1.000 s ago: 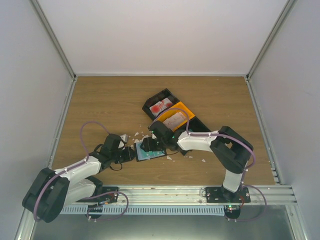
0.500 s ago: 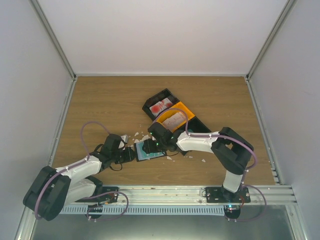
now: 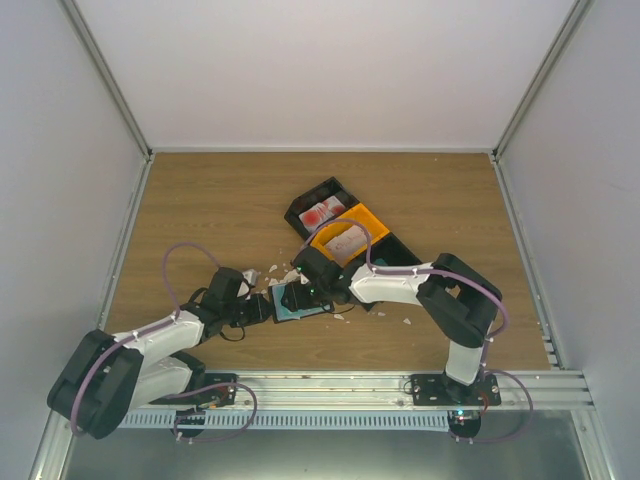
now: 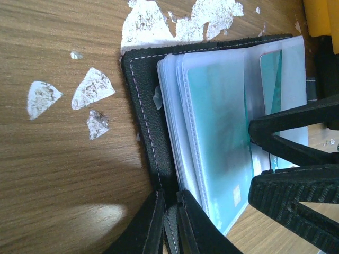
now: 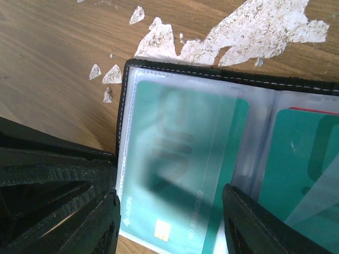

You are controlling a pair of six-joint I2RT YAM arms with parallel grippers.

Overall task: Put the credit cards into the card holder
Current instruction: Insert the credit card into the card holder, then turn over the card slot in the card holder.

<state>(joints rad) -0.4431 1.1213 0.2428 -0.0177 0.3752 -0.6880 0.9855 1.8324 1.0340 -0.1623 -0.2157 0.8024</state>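
The black card holder [image 3: 306,309] lies open on the table, its clear sleeves facing up. My left gripper [image 4: 169,197] is shut on the holder's black cover edge [image 4: 143,116]. A teal credit card [image 5: 180,159] sits in the left sleeve, and another teal card [image 5: 302,159] in the right sleeve. My right gripper [image 5: 170,193] hovers low over the left card, open, one finger on each side of the card's width. The left wrist view shows its fingers [image 4: 296,127] over the sleeves. More cards lie in the black bin [image 3: 322,211] and the orange bin [image 3: 350,235].
White torn paper scraps [image 4: 92,87] lie on the wood just beyond the holder, with a larger patch [image 5: 254,29] at its far edge. The bins stand right behind the right gripper [image 3: 297,293]. The left gripper [image 3: 265,307] rests low on the table.
The right gripper has crept slightly left over the holder and its jaws have narrowed a little. The left gripper keeps its grip in place.
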